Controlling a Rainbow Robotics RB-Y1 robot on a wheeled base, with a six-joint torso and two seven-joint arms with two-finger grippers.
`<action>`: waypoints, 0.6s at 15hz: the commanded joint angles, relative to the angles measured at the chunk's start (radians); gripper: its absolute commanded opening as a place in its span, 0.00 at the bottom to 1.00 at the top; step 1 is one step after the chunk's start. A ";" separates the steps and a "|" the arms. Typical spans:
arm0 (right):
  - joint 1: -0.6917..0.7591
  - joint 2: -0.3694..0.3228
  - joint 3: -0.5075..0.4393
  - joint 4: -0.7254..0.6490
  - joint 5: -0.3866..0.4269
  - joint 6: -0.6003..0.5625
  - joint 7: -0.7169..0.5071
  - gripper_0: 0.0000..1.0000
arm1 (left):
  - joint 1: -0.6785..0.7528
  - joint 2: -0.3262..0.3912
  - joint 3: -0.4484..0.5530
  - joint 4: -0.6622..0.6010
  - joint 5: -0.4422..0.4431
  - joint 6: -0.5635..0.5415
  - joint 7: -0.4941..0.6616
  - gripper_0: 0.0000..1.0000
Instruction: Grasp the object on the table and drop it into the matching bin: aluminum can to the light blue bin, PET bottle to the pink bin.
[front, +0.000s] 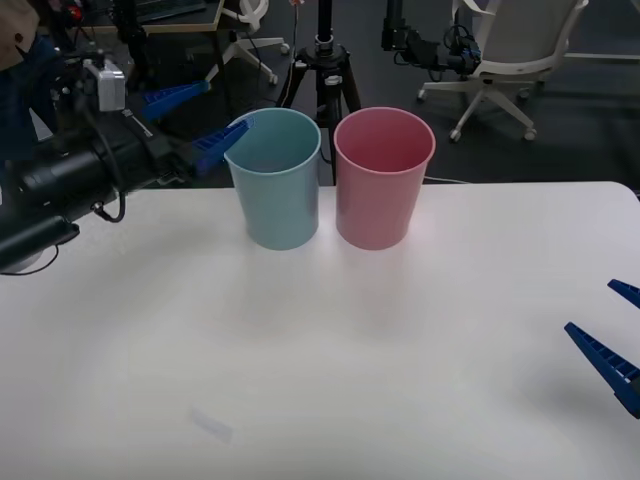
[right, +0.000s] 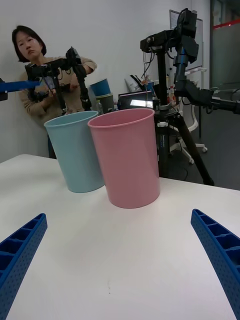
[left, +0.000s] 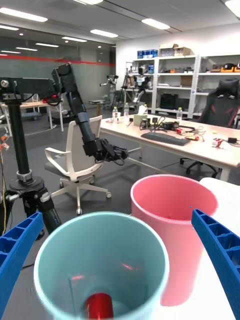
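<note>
- The aluminum can (left: 99, 306) sits at the bottom of the light blue bin (front: 274, 180), directly beneath the left gripper (front: 200, 122).
- That gripper hangs over the bin's rim, its blue fingers (left: 215, 245) spread wide and holding nothing.
- The pink bin (front: 383, 176) stands just beside the blue one, on the side away from the left gripper.
- The right gripper (front: 620, 340) hovers low over the white table (front: 320, 380), well apart from both bins, fingers parted and empty.
- Behind the table: a tripod (front: 324, 70) and an office chair (front: 510, 50).
</note>
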 joint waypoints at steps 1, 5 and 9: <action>0.000 0.000 0.000 0.000 0.000 0.000 0.000 1.00 | 0.113 0.032 0.076 -0.092 0.006 -0.021 -0.019 1.00; 0.000 0.000 0.000 0.000 0.000 0.000 0.000 1.00 | 0.234 0.029 0.169 -0.120 0.030 -0.124 -0.054 1.00; 0.000 0.000 0.000 0.000 0.000 0.000 0.000 1.00 | 0.482 -0.034 0.312 -0.240 0.019 -0.157 -0.089 1.00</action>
